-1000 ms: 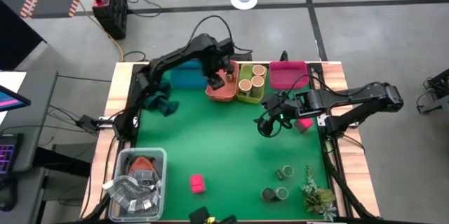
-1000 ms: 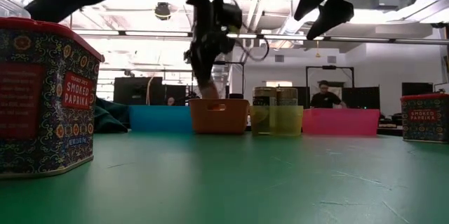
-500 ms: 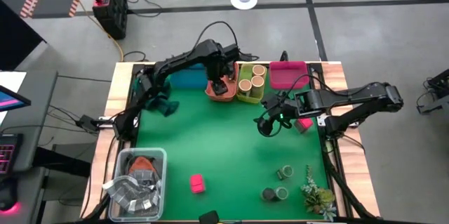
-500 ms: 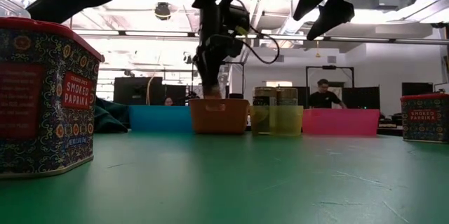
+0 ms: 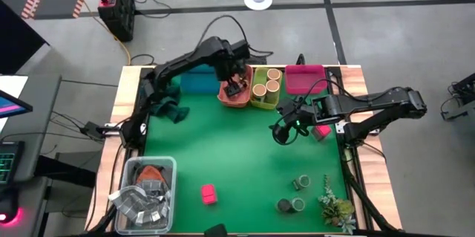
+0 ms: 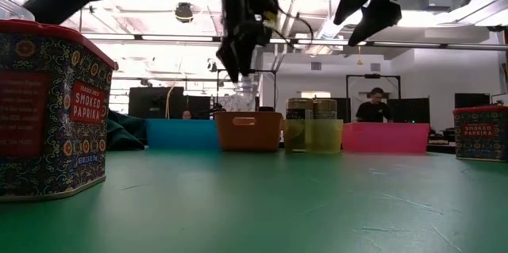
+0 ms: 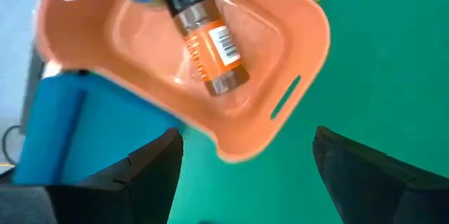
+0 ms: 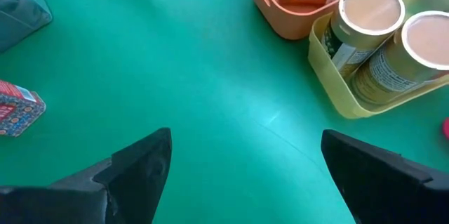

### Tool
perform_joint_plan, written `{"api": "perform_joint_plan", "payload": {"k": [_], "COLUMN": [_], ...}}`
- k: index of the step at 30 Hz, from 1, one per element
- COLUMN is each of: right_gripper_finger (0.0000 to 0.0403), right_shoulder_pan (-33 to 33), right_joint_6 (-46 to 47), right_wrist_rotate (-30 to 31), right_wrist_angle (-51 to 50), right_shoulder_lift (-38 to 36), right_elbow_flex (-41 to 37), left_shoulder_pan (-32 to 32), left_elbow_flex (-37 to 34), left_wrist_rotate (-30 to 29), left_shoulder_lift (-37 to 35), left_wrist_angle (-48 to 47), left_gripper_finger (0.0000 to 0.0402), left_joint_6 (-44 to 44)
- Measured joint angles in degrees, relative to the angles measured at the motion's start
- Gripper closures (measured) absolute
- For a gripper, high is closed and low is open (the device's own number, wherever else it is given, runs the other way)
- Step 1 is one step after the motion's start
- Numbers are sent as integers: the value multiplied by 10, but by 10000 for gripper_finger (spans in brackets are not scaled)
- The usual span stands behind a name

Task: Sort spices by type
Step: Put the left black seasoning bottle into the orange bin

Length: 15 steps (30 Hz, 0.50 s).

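Left gripper (image 5: 236, 87), jaws apart, hangs above dark-lidded jar (image 7: 208, 38) lying flat in orange tray (image 7: 295, 41); right gripper (image 5: 284, 130) jaws apart.

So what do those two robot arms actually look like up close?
Both are dark, nearly black, built from jointed tube-like segments. The left arm has a black cable looping above it. The right arm shows a small green light near its wrist. Each ends in a pincer, left pincer and right pincer, with two flat, dark, wedge-shaped fingers.
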Motion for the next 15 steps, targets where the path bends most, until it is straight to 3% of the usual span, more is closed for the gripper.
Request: {"api": "perform_joint_plan", "payload": {"k": [6,15], "right_gripper_finger": [10,10], "right_shoulder_pan": [0,16], "right_joint_6": [4,41], "right_wrist_rotate": [1,1], "right_wrist_angle": [-2,-11], "right_shoulder_lift": [0,0], "right_elbow_flex": [0,0], "left_shoulder_pan": [0,0], "left_elbow_flex": [0,-24], "left_wrist_rotate": [-6,-18], "left_shoulder_lift": [-20,30], "left_wrist_angle": [24,176], "left_gripper_finger": [95,95], "left_joint_6": [-32,-139]}}
